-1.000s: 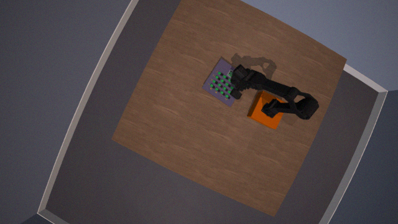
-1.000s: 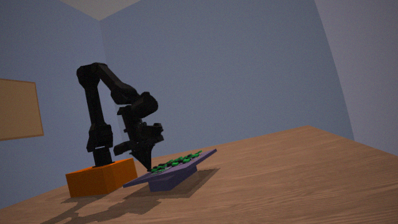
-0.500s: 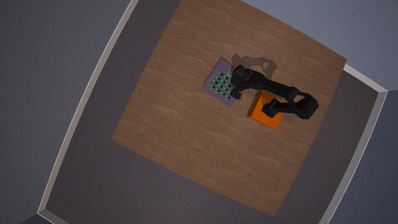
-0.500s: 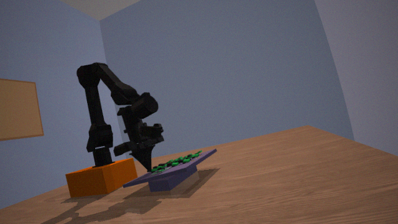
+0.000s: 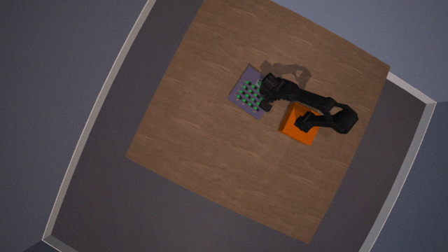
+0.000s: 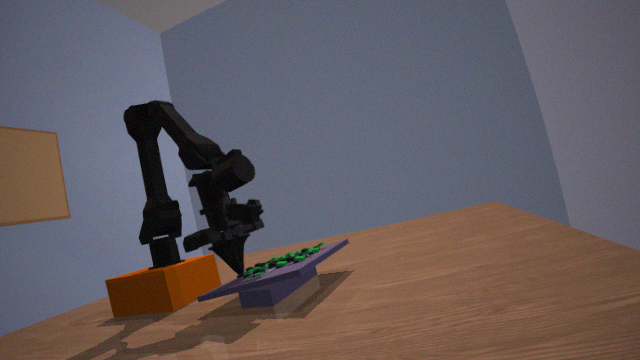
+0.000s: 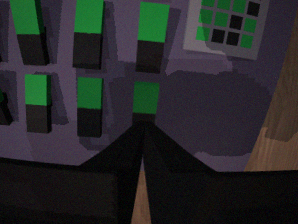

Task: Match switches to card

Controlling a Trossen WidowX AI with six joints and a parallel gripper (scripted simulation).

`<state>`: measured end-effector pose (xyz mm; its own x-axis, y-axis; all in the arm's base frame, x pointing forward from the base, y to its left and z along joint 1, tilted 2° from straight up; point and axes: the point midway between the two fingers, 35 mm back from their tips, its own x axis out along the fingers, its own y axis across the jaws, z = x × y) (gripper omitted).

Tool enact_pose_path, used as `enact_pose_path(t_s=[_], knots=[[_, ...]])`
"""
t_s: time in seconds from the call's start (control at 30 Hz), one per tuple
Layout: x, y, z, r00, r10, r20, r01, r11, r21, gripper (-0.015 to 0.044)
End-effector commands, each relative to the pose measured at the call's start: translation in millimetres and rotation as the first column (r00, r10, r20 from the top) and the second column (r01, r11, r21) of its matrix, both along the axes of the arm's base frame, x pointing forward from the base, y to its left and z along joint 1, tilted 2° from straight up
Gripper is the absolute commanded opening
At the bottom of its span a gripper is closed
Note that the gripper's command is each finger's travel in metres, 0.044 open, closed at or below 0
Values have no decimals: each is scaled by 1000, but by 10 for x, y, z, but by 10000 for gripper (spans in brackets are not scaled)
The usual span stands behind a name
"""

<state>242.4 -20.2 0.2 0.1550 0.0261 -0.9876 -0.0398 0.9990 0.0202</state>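
Observation:
A purple panel [image 5: 246,75] [image 6: 330,251] [image 7: 193,110] carries a grid of rocker switches, each half green and half dark grey. My gripper [image 7: 144,128] [image 6: 239,272] is shut with nothing in it. Its tip rests on the near, dark half of the nearest-row switch [image 7: 147,98] closest to the card side. The small card [image 7: 229,12] with green and dark squares lies on the panel to the right of the grid. In the overhead view the arm covers the panel's near right corner and the card.
The arm stands on an orange base block [image 5: 295,131] [image 6: 160,287] on a wooden table [image 5: 227,168] [image 6: 475,290]. The panel sits raised on a small plinth [image 6: 270,295]. The table top shows beside the panel in the wrist view [image 7: 280,129].

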Motion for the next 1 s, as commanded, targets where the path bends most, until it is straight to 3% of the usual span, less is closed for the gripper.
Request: enact_pose_path(t_s=[0.0,0.2,0.4,0.63,0.97], knots=[[7,5,-5,1000,1,3,-1,1000,2,0],[-59,-14,616,1000,1,-22,-1,1000,1,0],[-48,-4,650,1000,1,-23,-1,1000,1,0],[577,475,823,1000,1,-17,-1,1000,6,0],[594,492,826,1000,1,-17,-1,1000,6,0]])
